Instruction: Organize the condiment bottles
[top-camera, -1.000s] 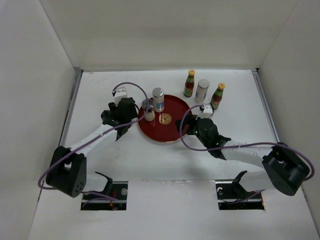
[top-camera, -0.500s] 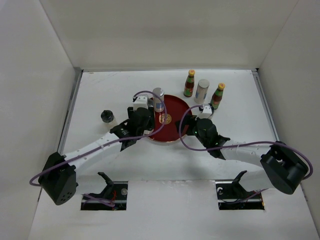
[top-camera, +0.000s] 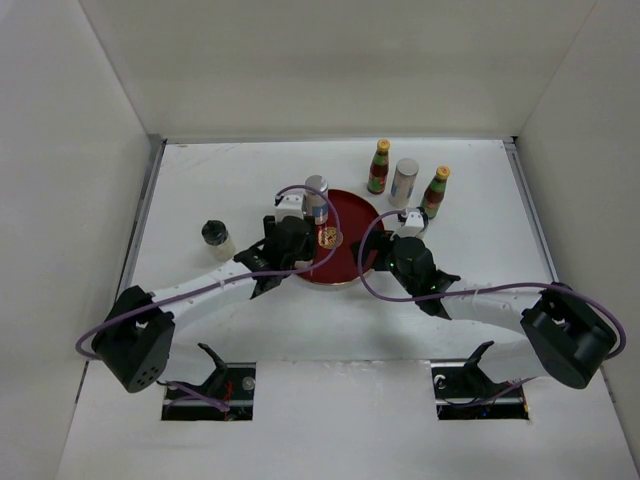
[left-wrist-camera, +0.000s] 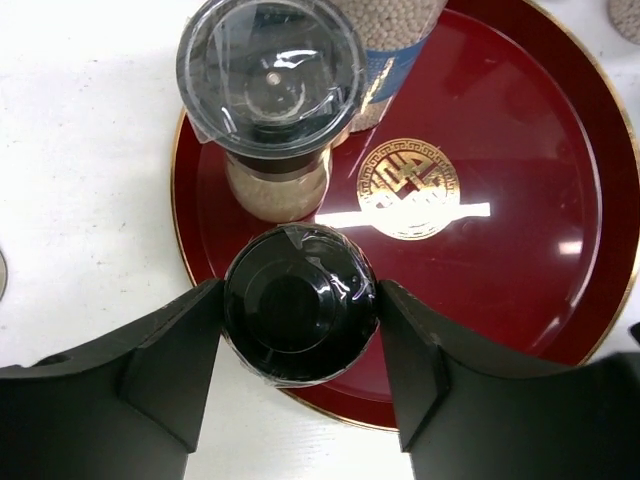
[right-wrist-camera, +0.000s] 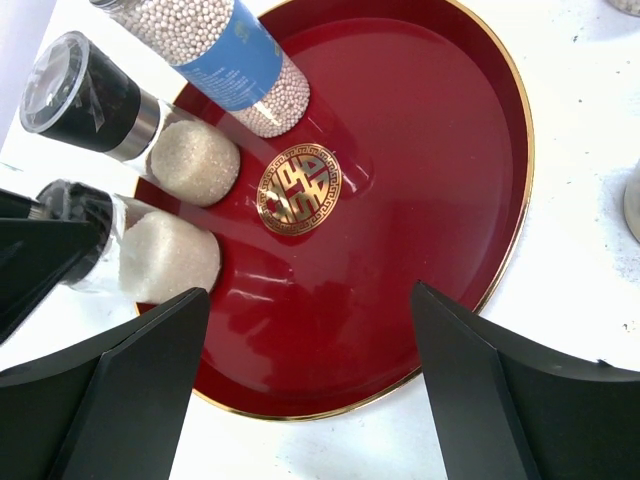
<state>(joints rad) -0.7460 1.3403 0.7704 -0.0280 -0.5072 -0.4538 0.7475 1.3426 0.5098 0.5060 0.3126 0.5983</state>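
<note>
My left gripper (left-wrist-camera: 300, 290) is shut on a short black-lidded jar (left-wrist-camera: 300, 315) that stands just inside the near-left rim of the round red tray (left-wrist-camera: 520, 200). In the top view this gripper (top-camera: 296, 245) is at the tray's left edge. A clear-capped grinder (left-wrist-camera: 270, 90) and a blue-labelled shaker (top-camera: 316, 196) stand on the tray behind it. My right gripper (right-wrist-camera: 310, 292) is open and empty over the tray's near-right rim (right-wrist-camera: 420, 150). It also shows in the top view (top-camera: 378, 250). Another dark-lidded jar (top-camera: 213, 237) stands on the table at the left.
Behind the tray on the right stand two yellow-capped sauce bottles (top-camera: 378, 165) (top-camera: 435, 190) with a pale silver-topped shaker (top-camera: 405, 180) between them. White walls close in the table on three sides. The tray has a gold emblem (right-wrist-camera: 298, 188) at its centre.
My left arm has swung right from the table's left side to the tray's left edge, and a dark-lidded jar on the left has come into view. My right arm has not moved.
</note>
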